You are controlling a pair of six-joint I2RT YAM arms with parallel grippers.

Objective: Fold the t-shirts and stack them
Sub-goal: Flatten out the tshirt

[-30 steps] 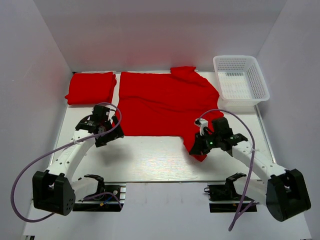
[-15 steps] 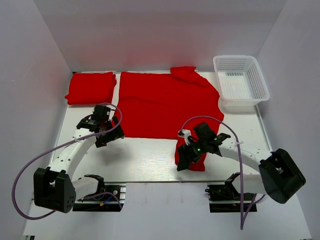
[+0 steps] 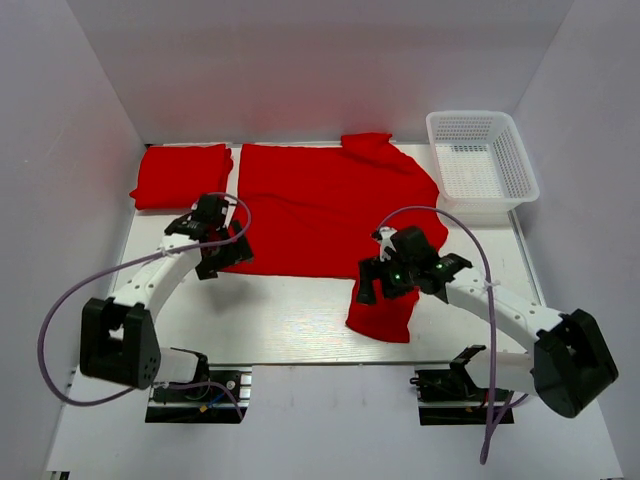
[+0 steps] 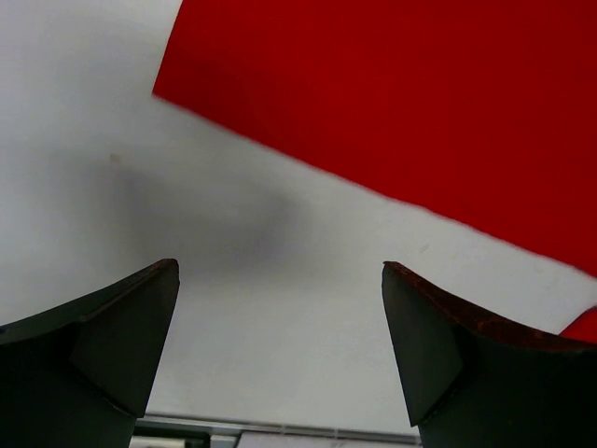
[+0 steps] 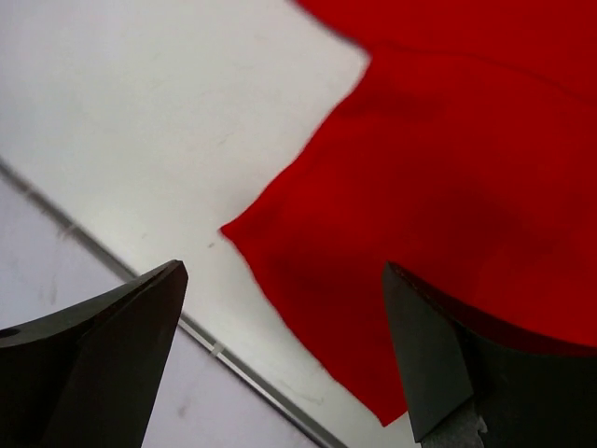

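The left claw (image 3: pixel 220 260) stood released, its two dark fingers (image 4: pixel 112 345) wide apart with only bare white table (image 3: pixel 290 320) between them. Just ahead of it ran the straight near hem of the spread t-shirt (image 3: pixel 320 205), whose corner showed in the left wrist view beyond the left finger. The right claw (image 3: pixel 372 285) was likewise released and held nothing. In the right wrist view a pointed flap of the same red cloth (image 5: pixel 448 205) lay under and ahead of its right finger (image 5: pixel 438 364), with table under the left one. From above, that arm's head covered part of the flap, and whether the fingertips touched the cloth could not be made out. The shirt was plain bright red, mostly flat, with soft creases and a rumpled far edge. A second t-shirt (image 3: pixel 182 175), folded into a neat block, lay beyond the left claw and to its left. A white mesh basket (image 3: pixel 480 150) sat well beyond the right claw.
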